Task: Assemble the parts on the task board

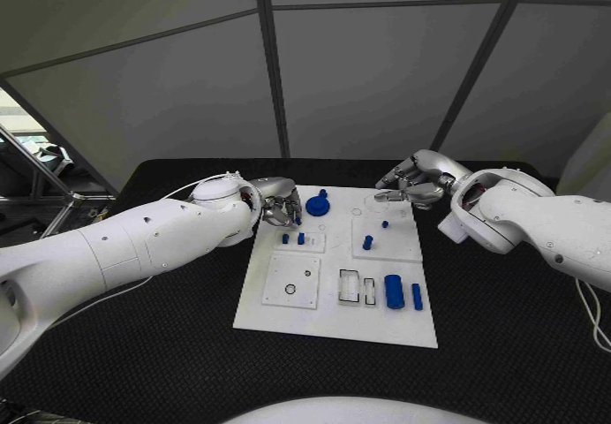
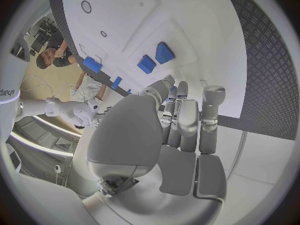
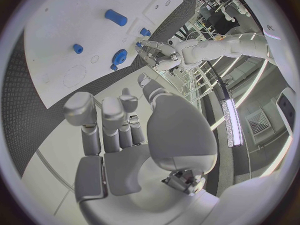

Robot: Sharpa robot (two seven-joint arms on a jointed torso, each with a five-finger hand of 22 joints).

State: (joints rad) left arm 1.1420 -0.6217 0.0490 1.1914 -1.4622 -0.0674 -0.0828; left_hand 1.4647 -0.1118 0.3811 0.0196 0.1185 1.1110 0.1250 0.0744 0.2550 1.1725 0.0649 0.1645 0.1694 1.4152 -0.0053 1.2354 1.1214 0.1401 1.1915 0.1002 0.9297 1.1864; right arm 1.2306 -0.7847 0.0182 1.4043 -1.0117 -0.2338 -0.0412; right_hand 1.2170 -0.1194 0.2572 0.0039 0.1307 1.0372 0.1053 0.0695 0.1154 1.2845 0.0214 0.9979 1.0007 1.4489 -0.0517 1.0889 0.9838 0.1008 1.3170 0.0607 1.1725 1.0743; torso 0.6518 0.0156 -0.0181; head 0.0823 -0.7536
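1. While both hands hang over the far end of the task board in the head view, no part looks seated by either of them: the left hand is at the board's far left corner, close to the blue gear, and the right hand is above the far right corner. Two small blue pegs stand beside the left hand, two more sit mid-board, and a blue cylinder with a thinner blue bar lies toward the near edge.

2. In the left wrist view, the left hand has its fingers closed on a small blue peg, above the white board with two blue pieces just beyond the fingertips.

3. In the right wrist view, the right hand is spread and empty over the board, with the gear and a blue peg well ahead of it.

4. My reading: this is the set-down-and-release step. The next move calls for the left hand to open and let go of the small peg, leaving it on the board.
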